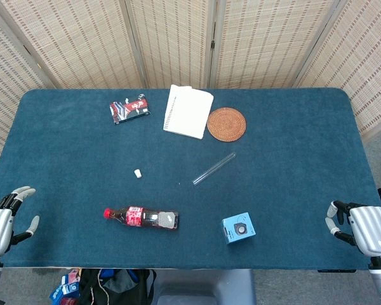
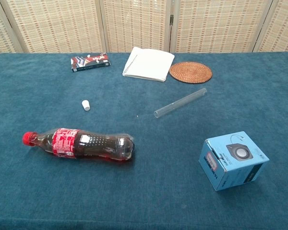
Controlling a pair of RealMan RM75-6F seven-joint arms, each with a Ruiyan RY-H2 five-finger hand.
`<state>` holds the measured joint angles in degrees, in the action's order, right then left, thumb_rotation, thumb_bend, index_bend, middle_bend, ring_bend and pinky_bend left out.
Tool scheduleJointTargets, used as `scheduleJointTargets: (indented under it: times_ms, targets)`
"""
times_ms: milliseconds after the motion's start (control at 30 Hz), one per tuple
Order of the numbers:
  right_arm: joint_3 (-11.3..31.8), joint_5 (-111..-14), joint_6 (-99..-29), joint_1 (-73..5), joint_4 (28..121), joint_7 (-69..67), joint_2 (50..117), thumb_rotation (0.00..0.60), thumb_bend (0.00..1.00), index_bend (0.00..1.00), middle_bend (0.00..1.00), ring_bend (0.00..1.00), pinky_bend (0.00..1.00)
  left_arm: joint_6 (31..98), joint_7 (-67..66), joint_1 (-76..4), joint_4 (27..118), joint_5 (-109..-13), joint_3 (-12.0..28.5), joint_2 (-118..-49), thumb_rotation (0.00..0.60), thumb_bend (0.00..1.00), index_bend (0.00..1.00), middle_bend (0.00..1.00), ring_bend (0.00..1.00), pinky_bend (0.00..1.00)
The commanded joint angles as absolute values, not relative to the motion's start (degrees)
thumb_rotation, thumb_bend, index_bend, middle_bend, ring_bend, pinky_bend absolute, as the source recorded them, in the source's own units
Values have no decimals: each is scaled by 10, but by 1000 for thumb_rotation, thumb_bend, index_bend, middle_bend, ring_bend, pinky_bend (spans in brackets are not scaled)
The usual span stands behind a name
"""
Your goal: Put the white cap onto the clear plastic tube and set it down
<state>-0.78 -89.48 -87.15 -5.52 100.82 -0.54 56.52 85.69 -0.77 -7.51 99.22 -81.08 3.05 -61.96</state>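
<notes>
A small white cap point(image 1: 138, 173) point(image 2: 86, 105) lies on the blue tablecloth, left of centre. The clear plastic tube point(image 1: 214, 168) point(image 2: 180, 103) lies flat and slanted near the middle, well apart from the cap. My left hand point(image 1: 3, 223) hovers above the table's near left corner, fingers apart and holding nothing. At the near right corner my right hand point(image 1: 362, 227) is likewise empty with fingers partly curled. Both hands are far from cap and tube; the chest view shows neither hand.
A cola bottle point(image 1: 141, 217) point(image 2: 79, 143) lies on its side near the front. A blue box point(image 1: 239, 227) point(image 2: 233, 160) stands front right. At the back lie a notebook point(image 1: 188, 110) point(image 2: 149, 63), a woven coaster point(image 1: 227, 123) point(image 2: 190, 72) and a snack packet point(image 1: 129, 108) point(image 2: 90, 62).
</notes>
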Motion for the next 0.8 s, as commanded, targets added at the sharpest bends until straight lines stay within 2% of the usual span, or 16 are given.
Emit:
scheduleJointTargets:
  times_ms: [33,433,600,667,800]
  targets:
    - [-5,-895,-869,-56,1009,-4,565,600,317,574,693,667,737,855,-6,-75,993,-811,32,-619,600,358,219,201,223,330]
    - [9,-898,-854,-65,1016,-6,560,600,318,574,695,667,737,850,-10,-74,996,-817,36,-617,600,358,219,201,223,330]
    - [24,-892,-822,-90,1022,-4,551,600,317,574,716,680,742,848,-14,-78,999,-820,41,-614,600,358,219,201,223,330]
    - [35,-882,-800,-107,1027,-4,545,600,317,574,738,711,776,846,-15,-80,1001,-819,43,-613,600,358,219,201,223,330]
    - [67,-855,-728,-164,1030,2,537,600,318,570,822,825,954,843,-18,-81,1004,-823,43,-615,600,357,219,201,223,330]
